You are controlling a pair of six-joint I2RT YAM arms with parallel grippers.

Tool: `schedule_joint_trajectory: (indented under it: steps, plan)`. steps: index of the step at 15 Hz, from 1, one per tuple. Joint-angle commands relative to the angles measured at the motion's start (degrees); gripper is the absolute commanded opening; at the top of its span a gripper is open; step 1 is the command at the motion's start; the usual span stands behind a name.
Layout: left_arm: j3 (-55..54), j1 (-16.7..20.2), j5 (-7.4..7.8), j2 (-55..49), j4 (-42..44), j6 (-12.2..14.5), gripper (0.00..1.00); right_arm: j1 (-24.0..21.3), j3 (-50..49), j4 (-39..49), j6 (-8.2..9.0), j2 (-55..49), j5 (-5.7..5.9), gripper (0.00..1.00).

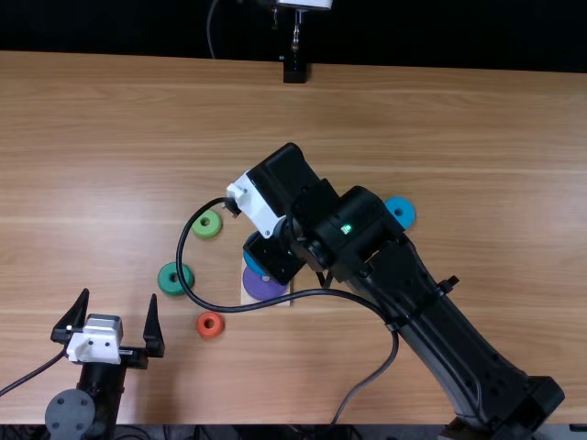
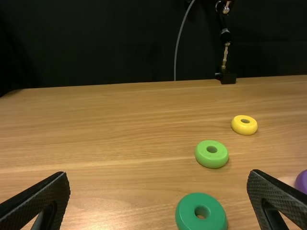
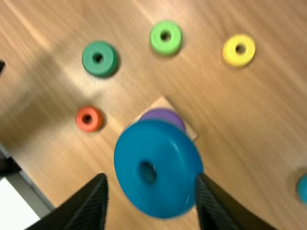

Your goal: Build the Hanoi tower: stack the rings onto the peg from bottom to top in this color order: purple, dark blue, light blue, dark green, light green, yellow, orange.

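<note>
Dark blue ring (image 3: pixel 170 158) — in right tool (image 1: pixel 281 264), over purple ring's (image 1: pixel 260 287) edge

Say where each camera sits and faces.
Top: above the table, near edge, facing down and forward; left arm, right arm.
Left wrist: on that arm, facing forward across the table; own fingers, open.
Right wrist: on that arm, facing down; own fingers at the dark blue ring.
Both wrist views share the yellow ring.

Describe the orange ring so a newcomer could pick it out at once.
On the wooden table, find the purple ring on its pale base. In the top view, the orange ring lies left of it, below the dark green ring. It is smaller and reddish-orange.
</note>
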Motion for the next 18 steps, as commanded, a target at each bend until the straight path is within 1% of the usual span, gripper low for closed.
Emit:
schedule_joint_trajectory:
  steps: [1,6,9,10,11,12,14,18]
  plan:
    - [-1.0,0.2,0.98,-0.7,-1.3,0.2,1.0,-0.2,1.8,-0.3,-0.04,0.8,0.05,0.0]
    - [-1.0,0.2,0.98,-0.7,-1.3,0.2,1.0,-0.3,1.7,-0.1,0.39,0.7,0.05,0.0]
    - [-1.0,0.2,0.98,-0.7,-1.3,0.2,1.0,-0.5,1.5,-0.1,0.39,0.8,0.26,0.0]
    - [-1.0,0.2,0.98,-0.7,-1.3,0.2,1.0,-0.5,1.6,0.0,0.39,0.9,0.68,0.0]
    - [-1.0,0.2,0.98,-0.7,-1.3,0.2,1.0,-0.5,1.7,0.0,0.28,0.9,1.63,0.0]
    - [-1.0,0.2,0.98,-0.7,-1.3,0.2,1.0,-0.6,1.8,0.0,0.17,0.9,2.05,0.0]
    - [-1.0,0.2,0.98,-0.7,-1.2,0.2,1.0,-1.9,1.8,0.0,0.07,0.9,2.16,0.0]
    - [-1.0,0.2,0.98,-0.7,-1.3,0.2,1.0,-3.0,1.3,-0.1,0.07,0.9,2.16,0.0]
